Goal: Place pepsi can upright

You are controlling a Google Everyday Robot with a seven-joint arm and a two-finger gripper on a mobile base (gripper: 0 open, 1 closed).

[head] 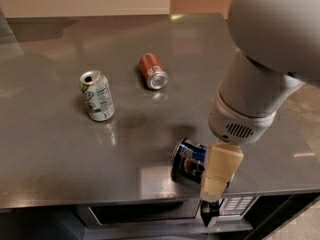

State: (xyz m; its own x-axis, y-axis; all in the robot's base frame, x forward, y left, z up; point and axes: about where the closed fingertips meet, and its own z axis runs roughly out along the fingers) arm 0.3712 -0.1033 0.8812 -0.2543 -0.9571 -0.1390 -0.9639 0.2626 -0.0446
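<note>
The pepsi can [189, 160] is dark blue with a round logo and lies on its side near the front edge of the grey metal table [60, 149]. My gripper [216, 181] hangs from the big white arm [250, 99] and reaches down at the can's right side. Its cream tip covers the can's right end. I cannot tell whether it touches the can.
A red-orange can [153, 71] lies on its side at the table's middle back. A white-and-green can [96, 95] stands to the left. The table's front edge is just below the pepsi can, with a dark appliance [145, 211] under it.
</note>
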